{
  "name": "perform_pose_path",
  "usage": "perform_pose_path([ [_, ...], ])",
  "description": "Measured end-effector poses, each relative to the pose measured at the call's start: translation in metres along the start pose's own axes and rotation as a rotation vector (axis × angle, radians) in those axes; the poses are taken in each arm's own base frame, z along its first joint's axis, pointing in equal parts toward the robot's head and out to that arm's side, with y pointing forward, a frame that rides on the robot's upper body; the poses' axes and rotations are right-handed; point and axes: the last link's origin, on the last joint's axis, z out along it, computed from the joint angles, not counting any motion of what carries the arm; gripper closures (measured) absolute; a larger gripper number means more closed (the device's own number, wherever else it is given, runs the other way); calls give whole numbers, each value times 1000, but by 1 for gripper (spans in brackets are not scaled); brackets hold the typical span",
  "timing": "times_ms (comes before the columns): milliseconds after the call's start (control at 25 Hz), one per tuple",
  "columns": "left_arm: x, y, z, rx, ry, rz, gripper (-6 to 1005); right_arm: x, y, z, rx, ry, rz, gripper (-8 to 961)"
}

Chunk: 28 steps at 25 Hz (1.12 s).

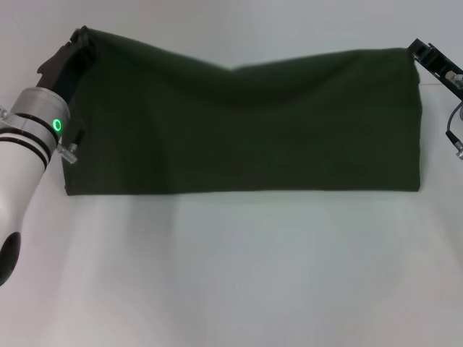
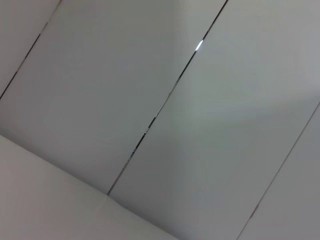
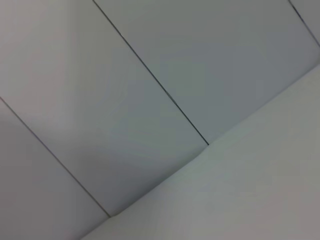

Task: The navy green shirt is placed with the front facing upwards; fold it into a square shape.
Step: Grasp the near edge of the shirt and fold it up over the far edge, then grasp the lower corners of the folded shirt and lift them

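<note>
1. White tabletop (image 1: 231, 275) runs bare from the near edge up to the navy green shirt (image 1: 246, 130), which spreads as a wide dark band across the table's far half.
2. Nearest to me, the shirt's lower hem lies straight and flat on the table; only plain green cloth shows, no lettering.
3. Farther back, the shirt's upper edge is lifted at both corners and sags in the middle, so it looks soft, light and limp.
4. At the shirt's far left corner, the left gripper (image 1: 78, 42) is pinched shut on the cloth.
5. At the shirt's far right corner sits the right gripper (image 1: 422, 52), apparently clamping that corner too.
6. Both wrist views show only pale wall panels beyond the shirt.
7. My judgement: hold the 2 corners and keep them level, or the slack middle will wrinkle.
</note>
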Motion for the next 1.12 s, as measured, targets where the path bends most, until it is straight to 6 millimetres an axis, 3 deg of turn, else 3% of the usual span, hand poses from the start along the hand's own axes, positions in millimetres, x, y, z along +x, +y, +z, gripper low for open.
perform_pose_path([
  [80,0,0,0,0,0,5,926,-1,0,0,2,-6,-8,906],
  [480,0,-3,-1,35,27,-50,725,1,-3,-2,10,-26,-8,560],
  [720,-4,-13,-8,29,-16,-41,513,-1,-9,-6,13,-8,-1,414],
  [840,-6,-18,-15,-9,-70,-55,282,0,-11,-9,-9,50,-6,346],
  [1040,-8,-33,-32,-62,-219,-96,122,-3,-14,-18,-47,161,13,199],
  [1120,-7,-37,-37,-68,-267,-102,122,-4,-15,-23,-69,201,27,118],
])
